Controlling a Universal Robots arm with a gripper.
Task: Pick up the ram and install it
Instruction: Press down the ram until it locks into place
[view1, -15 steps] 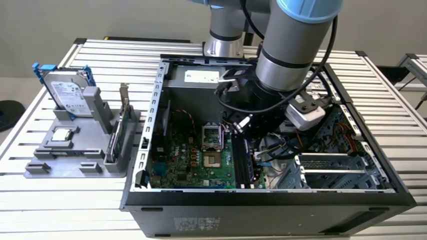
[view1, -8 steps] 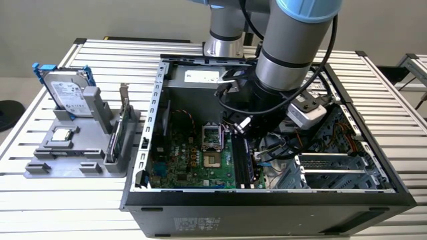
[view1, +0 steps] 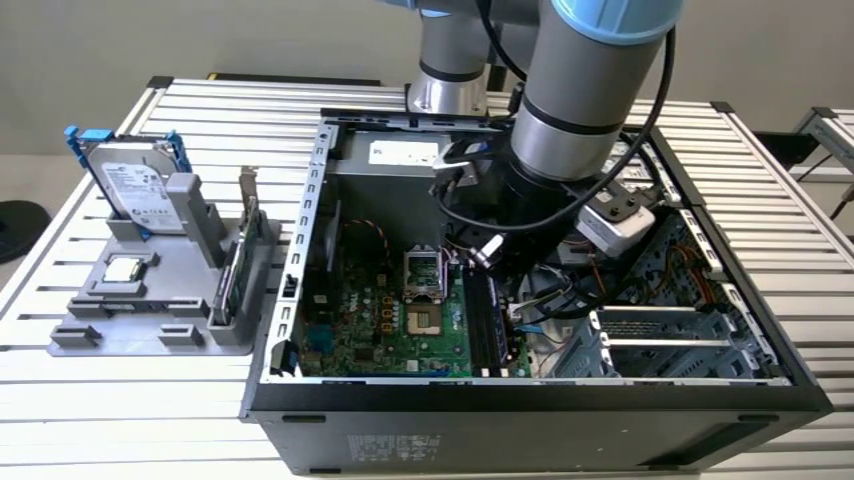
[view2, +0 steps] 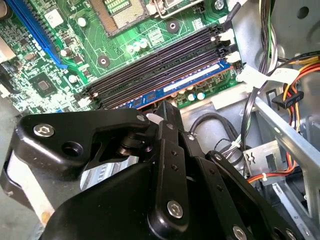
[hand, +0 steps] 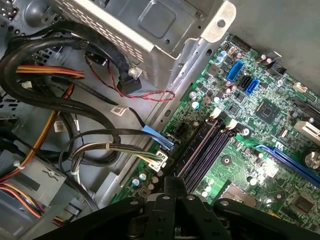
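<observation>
The ram (view2: 192, 84), a thin bluish board, stands on edge in the outermost of the black motherboard slots (view2: 160, 62), next to the case's metal wall, with a strip of its lower edge still visible. My gripper (view2: 162, 111) comes down on its upper edge near one end, fingers drawn together on the board. In the exterior view the gripper (view1: 483, 262) reaches down inside the open computer case, over the slots beside the processor socket (view1: 424, 272). The first wrist view has the gripper (hand: 174, 184) at the end of the slots (hand: 205, 150).
Cable bundles (hand: 75, 145) and a metal drive cage (view1: 667, 335) crowd the case beside the slots. On the exterior view's left, a grey fixture (view1: 134, 310) holds a silver hard drive with blue rails (view1: 134, 190) and an upright card (view1: 234, 270). The case wall (view1: 534, 400) surrounds the green motherboard (view1: 374, 320).
</observation>
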